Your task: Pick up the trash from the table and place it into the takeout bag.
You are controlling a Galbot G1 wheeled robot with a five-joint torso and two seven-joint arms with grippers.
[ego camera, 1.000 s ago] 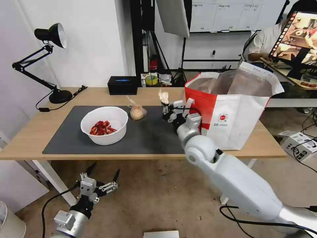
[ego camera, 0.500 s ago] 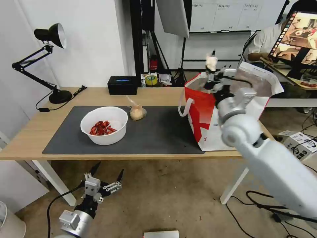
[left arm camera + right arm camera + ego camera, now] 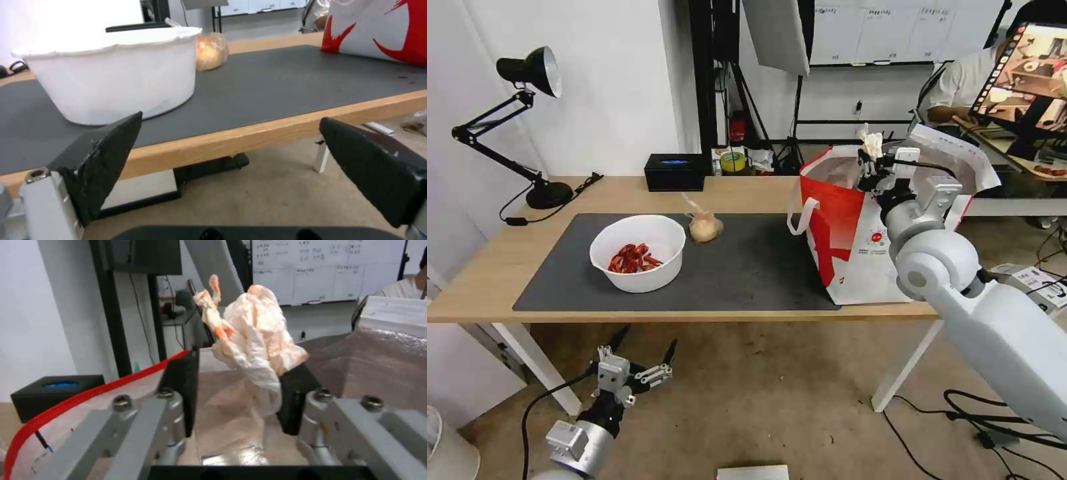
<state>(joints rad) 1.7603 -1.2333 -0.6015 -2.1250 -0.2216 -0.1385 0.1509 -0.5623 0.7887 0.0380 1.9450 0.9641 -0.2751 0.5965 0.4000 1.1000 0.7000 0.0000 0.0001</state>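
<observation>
My right gripper hovers over the open mouth of the red-and-white takeout bag, at the table's right end. Its fingers are parted around a crumpled white tissue with orange stains. The tissue leans on one finger and a narrow gap shows at the other. The bag's foil lining lies below. A white bowl of red shell scraps and a small knotted clear bag sit on the dark mat. My left gripper hangs open below the table's front edge.
A black rectangular box stands at the table's back edge and a black desk lamp at its back left corner. In the left wrist view the bowl and knotted bag sit beyond the wooden edge.
My right gripper carried the tissue from above the mat up and right to the bag, and its fingers have loosened. The left arm barely moved.
</observation>
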